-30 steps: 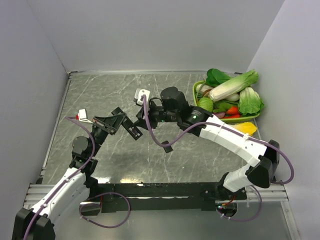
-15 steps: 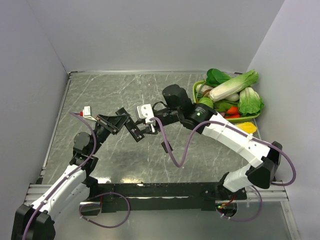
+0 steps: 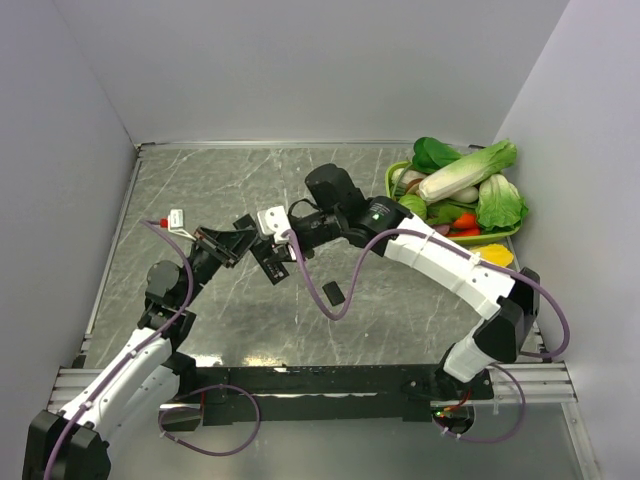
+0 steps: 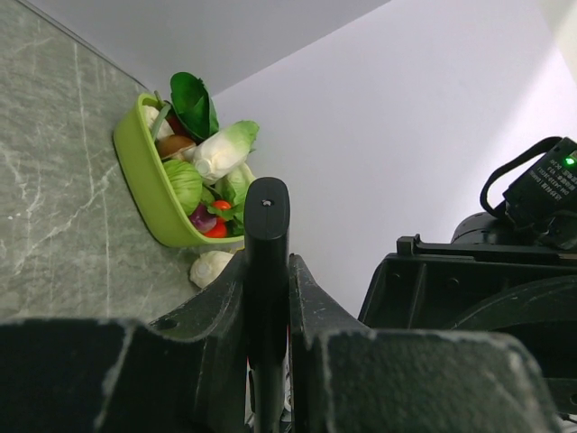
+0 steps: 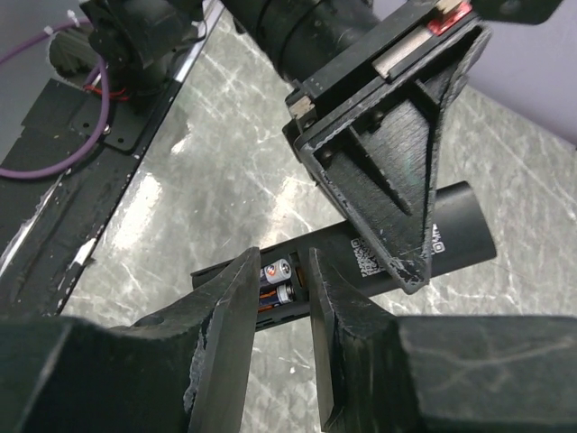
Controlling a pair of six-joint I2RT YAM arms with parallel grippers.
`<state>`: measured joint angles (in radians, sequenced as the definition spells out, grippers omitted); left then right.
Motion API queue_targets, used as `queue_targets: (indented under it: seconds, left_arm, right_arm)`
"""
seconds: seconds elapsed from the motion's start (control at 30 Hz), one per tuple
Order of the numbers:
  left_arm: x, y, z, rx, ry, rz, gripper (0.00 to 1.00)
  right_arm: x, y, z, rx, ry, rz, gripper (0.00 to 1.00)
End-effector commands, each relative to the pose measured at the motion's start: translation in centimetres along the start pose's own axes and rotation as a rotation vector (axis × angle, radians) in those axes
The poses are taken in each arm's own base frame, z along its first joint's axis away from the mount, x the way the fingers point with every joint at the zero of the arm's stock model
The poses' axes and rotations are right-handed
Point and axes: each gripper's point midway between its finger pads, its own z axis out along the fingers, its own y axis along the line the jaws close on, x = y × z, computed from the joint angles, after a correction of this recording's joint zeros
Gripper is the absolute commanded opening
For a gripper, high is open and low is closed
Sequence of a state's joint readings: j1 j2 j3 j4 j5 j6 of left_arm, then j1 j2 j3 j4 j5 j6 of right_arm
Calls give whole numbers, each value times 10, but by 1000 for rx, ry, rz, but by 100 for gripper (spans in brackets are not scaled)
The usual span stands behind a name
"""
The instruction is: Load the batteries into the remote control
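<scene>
The remote control (image 5: 455,236) is a slim black bar held above the table, with my left gripper (image 3: 243,246) shut on its middle. Its back faces up with the compartment open, and two batteries (image 5: 281,290) lie side by side inside. My right gripper (image 5: 281,262) hovers right over that compartment, its jaws a narrow gap apart with nothing between them. In the left wrist view the remote control (image 4: 267,207) stands edge-on between my left gripper (image 4: 268,280) fingers. From above, the right gripper (image 3: 284,243) meets the remote control (image 3: 270,265) at mid-table.
A small flat black cover piece (image 3: 333,294) lies on the marble table just right of the remote. A green basket (image 3: 392,182) of toy vegetables stands at the back right, with a yellow item (image 3: 492,256) beside it. Grey walls close in the table.
The right arm turned its gripper over the remote, and its jaws have narrowed. The left arm still holds the remote in nearly the same place.
</scene>
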<state>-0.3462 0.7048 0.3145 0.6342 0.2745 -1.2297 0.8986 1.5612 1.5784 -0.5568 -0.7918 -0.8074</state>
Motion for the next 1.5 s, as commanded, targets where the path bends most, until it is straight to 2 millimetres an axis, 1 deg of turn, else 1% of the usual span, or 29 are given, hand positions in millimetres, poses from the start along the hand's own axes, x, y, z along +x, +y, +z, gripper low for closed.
queue_targets:
  seconds: [0.0, 0.1, 0.3, 0.53, 0.8, 0.97, 1.0, 1.17, 1.2, 1.27, 1.3, 1.37, 1.43, 1.47]
  left_arm:
    - [-8, -29, 5, 75, 1, 63, 2]
    - [-8, -30, 5, 76, -1, 71, 2]
    - [-8, -30, 6, 77, 1, 83, 2]
    - [-8, -31, 6, 82, 1, 86, 2]
    - [-9, -37, 5, 104, 0, 82, 2]
    - [-9, -40, 4, 121, -4, 69, 2]
    - [-10, -42, 4, 132, -8, 68, 2]
    - [-12, -49, 2, 161, -19, 54, 2]
    - [-13, -52, 2, 174, -24, 55, 2]
    - [-14, -55, 1, 189, -34, 49, 2]
    - [-15, -56, 0, 196, -41, 47, 2]
    - [-19, -62, -1, 216, -58, 42, 2]
    - [-21, -65, -3, 231, -71, 36, 2]
    - [-22, -67, -4, 238, -78, 35, 2]
  right_arm:
    - [-8, -9, 0, -3, -14, -42, 35]
    - [-5, -8, 2, -21, -4, -32, 33]
    - [4, -7, 7, -46, 19, -6, 31]
    - [10, -7, 8, -48, 40, -1, 30]
    - [16, -2, 10, -58, 44, 18, 25]
    - [22, 4, 11, -74, 48, 32, 17]
    - [26, 6, 12, -78, 54, 43, 14]
    - [34, 15, 13, -93, 60, 62, 11]
    - [41, 19, 14, -98, 69, 73, 10]
    - [45, 21, 16, -97, 70, 79, 8]
    - [52, 26, 17, -105, 78, 93, 8]
    - [56, 30, 18, -105, 79, 106, 7]
    - [65, 34, 21, -104, 83, 116, 7]
    - [66, 35, 21, -96, 80, 116, 7]
